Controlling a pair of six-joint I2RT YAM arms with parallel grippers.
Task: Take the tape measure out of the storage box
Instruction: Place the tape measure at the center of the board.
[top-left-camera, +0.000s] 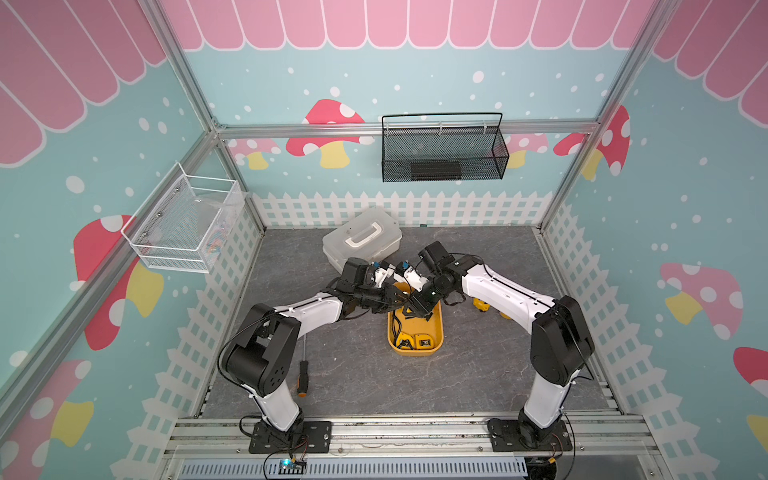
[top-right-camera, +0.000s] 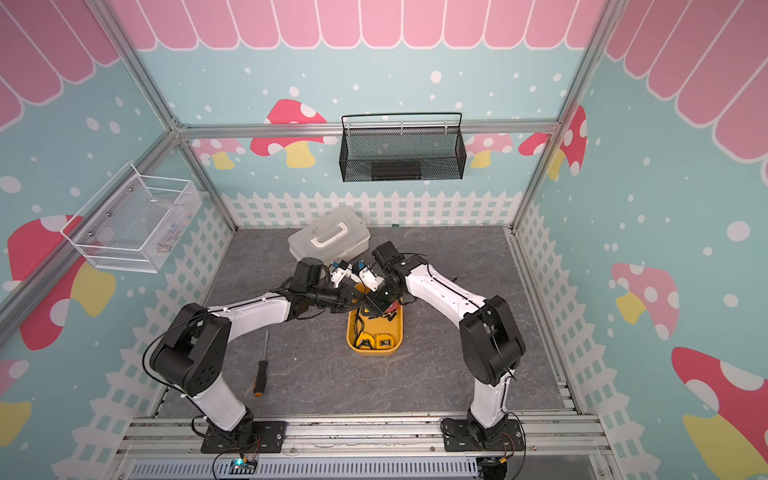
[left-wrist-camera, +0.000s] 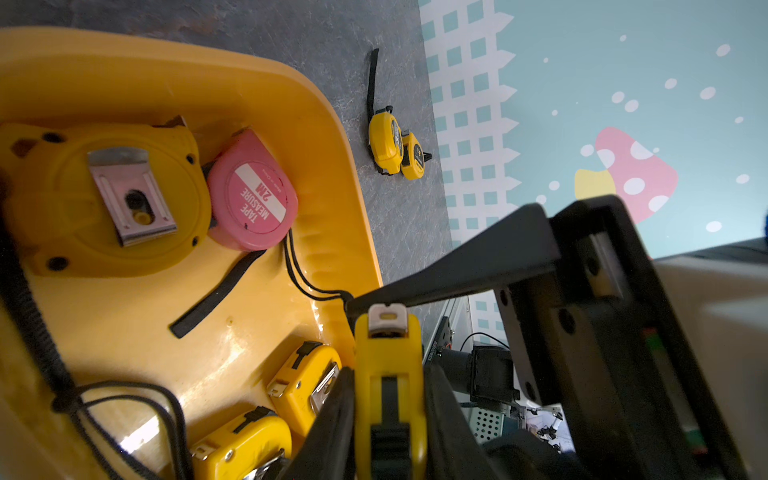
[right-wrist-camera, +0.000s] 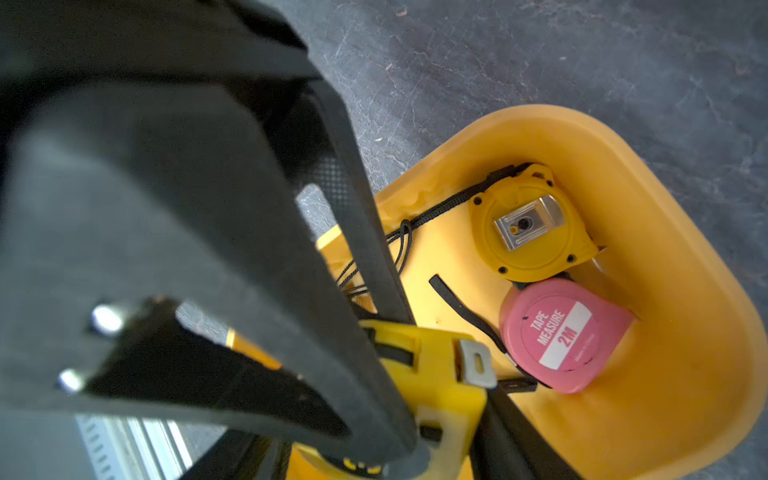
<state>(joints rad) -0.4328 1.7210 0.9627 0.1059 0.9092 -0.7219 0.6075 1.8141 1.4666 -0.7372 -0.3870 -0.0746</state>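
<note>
I'm looking down on the grey table (top-left-camera: 353, 386), where the left arm (top-left-camera: 307, 311) and right arm (top-left-camera: 498, 286) reach in and meet over the middle. At the far edge lies the white case (top-left-camera: 361, 241), handle up. Nearer me sits the yellow storage box (top-left-camera: 415, 354), its far half hidden under the wrists in both top views. A screwdriver (top-left-camera: 303, 370) lies on the table beside the left arm, well apart from the box. The left gripper (left-wrist-camera: 388, 386) is clamped on a yellow tape measure (left-wrist-camera: 388, 353), a finger (left-wrist-camera: 332, 415) on each flat side. It holds it on edge over the box, near one long rim; how far it is off the box floor I cannot tell. The right gripper (top-left-camera: 417, 308) is just beside it with its jaws looking parted, one finger (right-wrist-camera: 523, 440) lying along the tape measure. In the box lie a big yellow tape (left-wrist-camera: 104, 199) with a metal clip, a pink tape (left-wrist-camera: 251, 195) touching it, and two small yellow tapes (left-wrist-camera: 301, 380) at the near end. Two spare yellow tapes (left-wrist-camera: 395, 145) sit side by side on the table outside the box, toward the right wall.
</note>
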